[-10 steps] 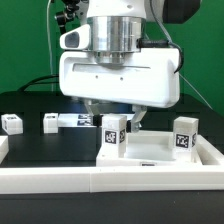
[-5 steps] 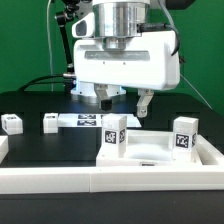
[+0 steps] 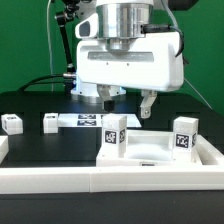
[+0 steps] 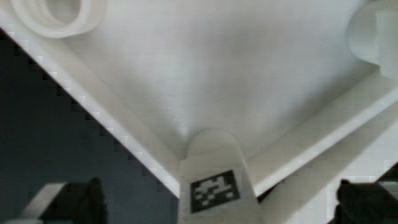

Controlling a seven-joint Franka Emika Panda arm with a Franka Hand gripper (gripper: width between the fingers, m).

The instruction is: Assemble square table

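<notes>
You have the gripper (image 3: pixel 124 104) hanging just above the square table top (image 3: pixel 150 152), which lies on the black table (image 3: pixel 40 145) at about 4 o'clock in the exterior view. The claw is spread wide and grips nothing. One of its fingers (image 3: pixel 147 103) hangs clear of the tray, and the other is in plain view under the hand. Two tagged blocks (image 3: pixel 114 133) rise from the tray's rim, one at the tray's left end and one (image 3: pixel 183 137) toward its right. In the wrist view, the gripper (image 4: pixel 217 198) sits over a corner of the square table top (image 4: pixel 196 80), where a printed tag (image 4: pixel 217 187) lies on the corner wedge. The dark fingers (image 4: pixel 71 200) stand on either side of that corner, apart from it. A round white boss (image 4: pixel 80 22) shows on the tray; you cannot tell from here whether it is a socket or a peg. Two loose legs (image 3: pixel 10 123) (image 3: pixel 50 122) lie on the black table at about 9 o'clock in the exterior view, well apart from the tray. The marker board (image 3: pixel 88 121) lies between them and the tray. The border rail (image 3: pixel 100 180) runs along 6 o'clock.
</notes>
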